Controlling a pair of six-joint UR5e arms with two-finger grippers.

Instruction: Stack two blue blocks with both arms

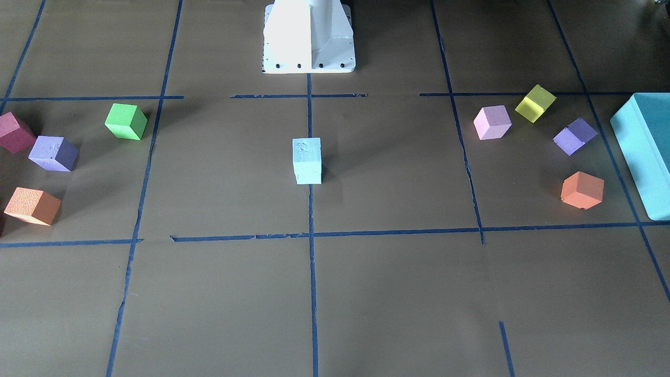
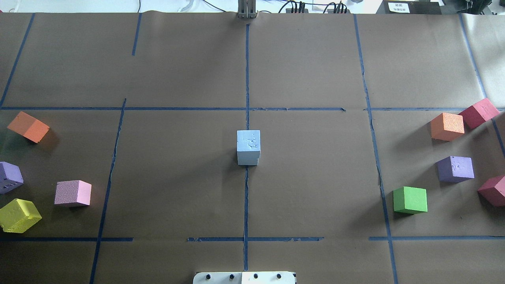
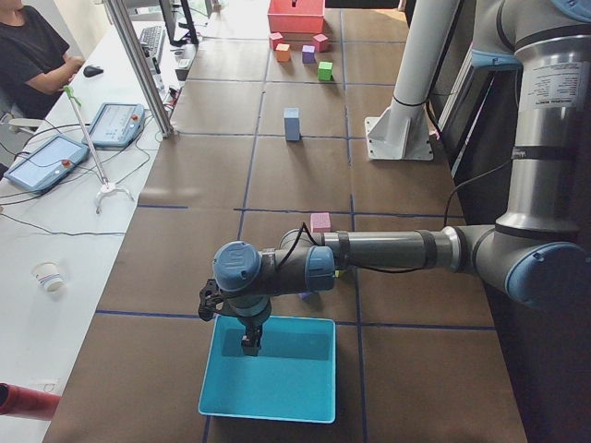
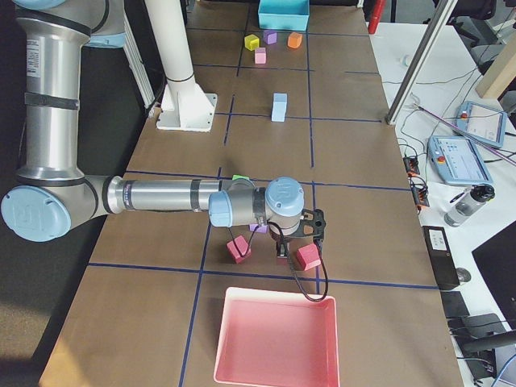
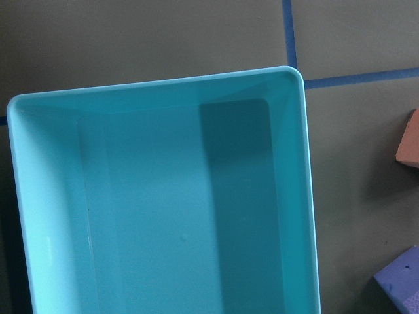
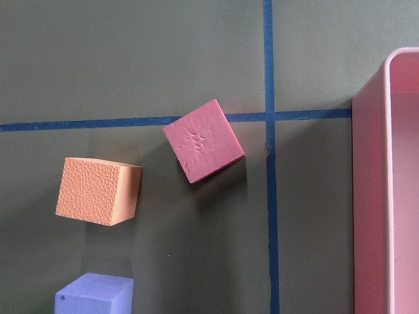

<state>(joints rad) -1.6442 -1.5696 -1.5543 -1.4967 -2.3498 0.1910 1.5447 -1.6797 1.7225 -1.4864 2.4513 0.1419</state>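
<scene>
The two blue blocks stand stacked, one on the other, on the centre tape line (image 1: pixel 307 161) (image 2: pixel 248 146); the stack also shows far off in the side views (image 3: pixel 292 124) (image 4: pixel 279 106). No gripper touches them. My left gripper (image 3: pixel 249 344) hangs over the teal box (image 3: pixel 295 374) at the table's left end, far from the stack. My right gripper (image 4: pixel 282 256) hangs well above two dark red cubes (image 4: pixel 307 257) at the right end. Each gripper shows in a side view only, so I cannot tell whether it is open or shut. No fingers show in the wrist views.
Orange (image 2: pixel 28 126), purple (image 2: pixel 9 176), pink (image 2: pixel 73 193) and yellow (image 2: pixel 19 215) cubes lie on the left. Orange (image 2: pixel 447 126), red (image 2: pixel 478 113), purple (image 2: pixel 455 169) and green (image 2: pixel 410 200) cubes lie on the right. A pink tray (image 4: pixel 274 343) sits at the right end. The white robot base (image 1: pixel 309 36) stands behind the stack.
</scene>
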